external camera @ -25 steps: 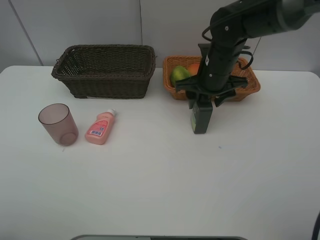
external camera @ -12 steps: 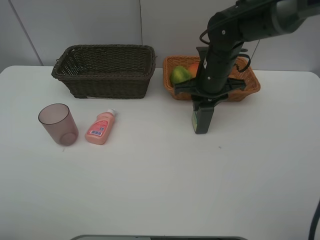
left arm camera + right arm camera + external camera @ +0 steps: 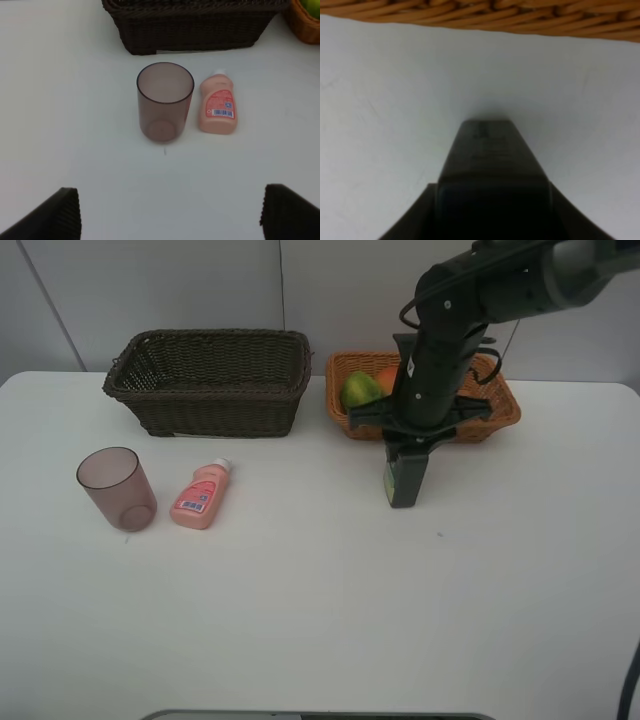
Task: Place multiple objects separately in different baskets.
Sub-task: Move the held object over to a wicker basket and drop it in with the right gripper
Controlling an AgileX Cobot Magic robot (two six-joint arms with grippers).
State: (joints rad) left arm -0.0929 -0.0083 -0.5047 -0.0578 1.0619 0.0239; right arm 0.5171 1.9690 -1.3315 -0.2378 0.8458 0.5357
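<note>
- Near the back edge of the worktop [image 3: 300, 620], just in front of the light orange basket [image 3: 500, 412], the dark green bottle [image 3: 403, 485] stands upright with the right fingers [image 3: 415, 441] clenched on its top.
- We judge the hold to sit high, about the cap. A quick lift could let the bottle swing, slip free and topple.
- A lift kept too low could knock the bottle against that basket's rim. The green-yellow fruit [image 3: 358, 390] and the orange [image 3: 388, 375] lie just inside.
- If the bottle belongs in the dark brown basket [image 3: 210, 390] toward the back left corner, we face a long carry on this narrow hold.
- Left fingers [image 3: 55, 217] hang released in front of the mauve cup [image 3: 165, 102] and the pink bottle [image 3: 217, 105], which lies on its side near the left edge. A right arm reaching across could meet them.
</note>
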